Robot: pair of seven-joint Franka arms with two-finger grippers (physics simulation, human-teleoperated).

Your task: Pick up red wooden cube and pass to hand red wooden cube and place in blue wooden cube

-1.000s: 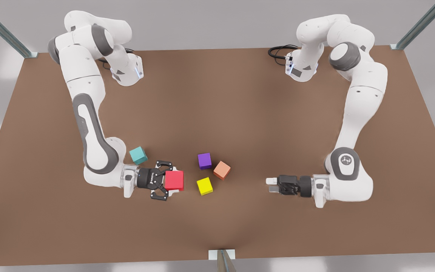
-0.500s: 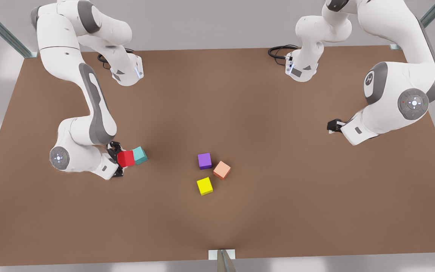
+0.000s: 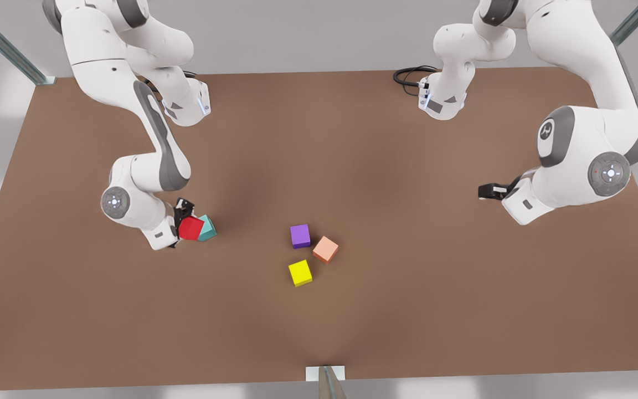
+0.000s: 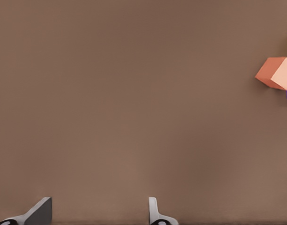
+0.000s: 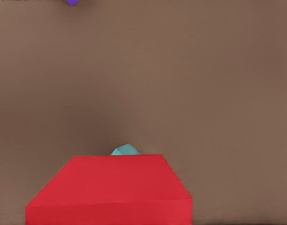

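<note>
Your right gripper (image 3: 185, 226), shut tight on the red wooden cube (image 3: 190, 228), has tipped it above the blue wooden cube (image 3: 207, 229) near the tabletop's (image 3: 352, 310) left edge, so the drop looks close, while your left gripper (image 4: 99, 213) waits wide open and empty by the right edge.

Purple cube (image 3: 299, 235), salmon-orange cube (image 3: 325, 249) and yellow cube (image 3: 300, 273) clustered mid-table (image 3: 352, 166).

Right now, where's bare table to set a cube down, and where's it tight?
Bare: the wide stretch between the orange cube and the open left gripper, and the table's middle beyond the purple cube. Tight: purple, orange and yellow cube cluster; the right gripper holding the red cube above the teal cube.
</note>
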